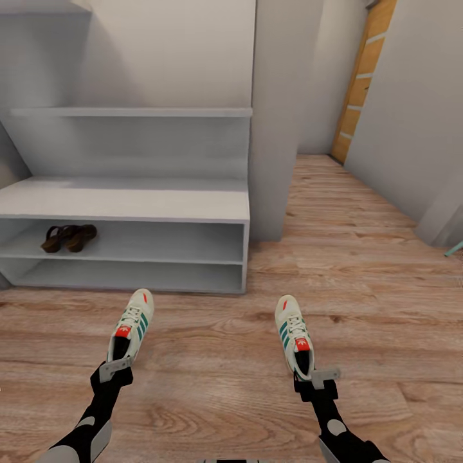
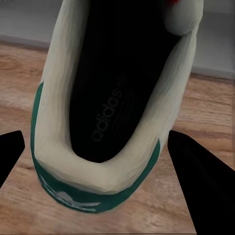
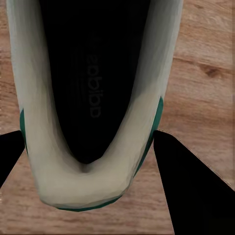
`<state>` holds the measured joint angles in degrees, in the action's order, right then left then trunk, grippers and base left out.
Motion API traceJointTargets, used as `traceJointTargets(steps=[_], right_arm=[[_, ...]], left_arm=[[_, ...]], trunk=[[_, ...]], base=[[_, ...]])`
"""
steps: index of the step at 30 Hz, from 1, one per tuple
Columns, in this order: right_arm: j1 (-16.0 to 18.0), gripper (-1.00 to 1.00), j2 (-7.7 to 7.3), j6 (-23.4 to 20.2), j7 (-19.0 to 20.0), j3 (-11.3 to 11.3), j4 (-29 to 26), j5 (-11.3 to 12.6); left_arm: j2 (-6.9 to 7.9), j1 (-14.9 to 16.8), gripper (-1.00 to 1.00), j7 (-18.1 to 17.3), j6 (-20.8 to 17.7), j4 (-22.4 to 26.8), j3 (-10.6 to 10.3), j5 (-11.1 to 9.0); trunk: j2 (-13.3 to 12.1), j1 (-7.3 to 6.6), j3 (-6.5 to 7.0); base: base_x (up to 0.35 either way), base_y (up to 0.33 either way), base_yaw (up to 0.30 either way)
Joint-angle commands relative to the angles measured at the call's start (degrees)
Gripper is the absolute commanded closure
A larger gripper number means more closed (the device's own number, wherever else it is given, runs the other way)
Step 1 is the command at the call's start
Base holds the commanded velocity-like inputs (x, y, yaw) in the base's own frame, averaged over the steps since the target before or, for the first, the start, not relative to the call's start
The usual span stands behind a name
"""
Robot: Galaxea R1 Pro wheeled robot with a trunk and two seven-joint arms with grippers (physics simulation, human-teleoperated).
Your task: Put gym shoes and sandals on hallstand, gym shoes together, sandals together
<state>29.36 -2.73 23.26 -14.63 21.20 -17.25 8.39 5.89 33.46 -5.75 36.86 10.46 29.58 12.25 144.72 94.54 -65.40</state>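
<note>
My left gripper (image 1: 117, 366) is shut on the heel of one cream gym shoe (image 1: 133, 325) with green stripes, its toe pointing at the hallstand (image 1: 128, 200). The right gripper (image 1: 314, 375) is shut on the heel of the other gym shoe (image 1: 292, 333), further right over the corridor floor (image 1: 212, 379). In the wrist views each shoe's heel (image 2: 54, 98) (image 3: 29, 98) sits between dark fingers (image 2: 196, 186) (image 3: 186, 181). The two brown sandals (image 1: 68, 237) lie side by side at the left of the hallstand's upper shelf tier.
A white wall pillar (image 1: 276, 128) stands just right of the hallstand. Beyond it the corridor runs back to a wooden door (image 1: 363, 77). A teal object (image 1: 454, 249) pokes in at the right edge. Open floor lies between the shoes.
</note>
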Motion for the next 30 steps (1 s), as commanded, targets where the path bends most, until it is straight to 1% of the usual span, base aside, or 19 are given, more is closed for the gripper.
traceJointTargets(steps=[1,7,20,21,22,25,26,27,28,29,30], right_arm=[[-0.02,1.00,0.00,0.00,-0.05,0.02,0.00,0.05],[0.00,1.00,0.00,-0.02,-0.05,0.03,0.00,0.05],[0.00,1.00,0.00,-0.02,-0.05,-0.01,0.00,0.05],[0.00,1.00,0.00,-0.03,-0.05,-0.01,0.00,0.05],[0.00,1.00,0.00,-0.05,-0.05,-0.02,-0.04,0.05],[0.00,1.00,0.00,-0.06,-0.05,-0.02,-0.05,0.05],[0.00,1.00,0.00,-0.06,-0.05,0.06,-0.12,-0.03],[0.00,1.00,0.00,-0.06,-0.05,0.06,-0.13,-0.03],[0.00,1.00,0.00,-0.06,-0.05,0.05,-0.14,-0.03],[0.00,1.00,0.00,-0.06,-0.05,0.02,-0.12,-0.04],[0.00,1.00,0.00,-0.06,-0.05,0.01,-0.13,-0.04]], left_arm=[[0.00,0.01,1.00,0.03,-0.01,0.00,0.06,-0.03],[0.00,0.01,1.00,0.03,0.03,0.00,0.08,-0.03],[-0.24,0.03,1.00,0.03,0.05,-0.02,0.08,-0.03],[-0.31,0.03,1.00,0.03,0.05,-0.01,0.07,-0.03],[-1.00,0.03,1.00,0.03,0.07,-0.04,0.05,-0.08],[-1.61,0.03,1.00,0.03,0.09,-0.02,0.00,-0.10],[-6.37,0.01,1.00,0.20,-0.04,0.28,-0.06,-0.24],[-7.86,0.02,1.00,0.33,-0.04,0.33,-0.06,-0.15],[-8.73,0.00,1.00,0.41,-0.04,0.39,-0.07,-0.11],[-10.72,0.01,1.00,1.11,0.00,0.73,-0.11,0.00],[-11.74,0.02,1.00,2.05,0.01,0.99,-0.15,0.06]], trunk=[[0.00,0.00,0.00],[0.00,0.00,0.01],[0.00,0.00,0.01],[0.00,0.00,0.01],[0.00,0.00,0.01],[0.00,0.00,0.01],[0.00,0.00,0.01],[0.00,0.00,0.01],[0.00,0.00,0.01],[0.00,0.00,0.01],[0.00,0.00,0.01]], base=[[-0.119,0.114,-0.020],[-0.071,0.081,-0.008],[-0.006,0.008,-0.001],[0.000,0.000,0.000],[0.000,0.000,0.000],[0.000,0.000,0.000],[0.000,0.000,0.000],[0.000,0.000,0.000],[0.000,0.000,0.000],[0.000,0.000,0.000],[0.000,0.000,0.000]])
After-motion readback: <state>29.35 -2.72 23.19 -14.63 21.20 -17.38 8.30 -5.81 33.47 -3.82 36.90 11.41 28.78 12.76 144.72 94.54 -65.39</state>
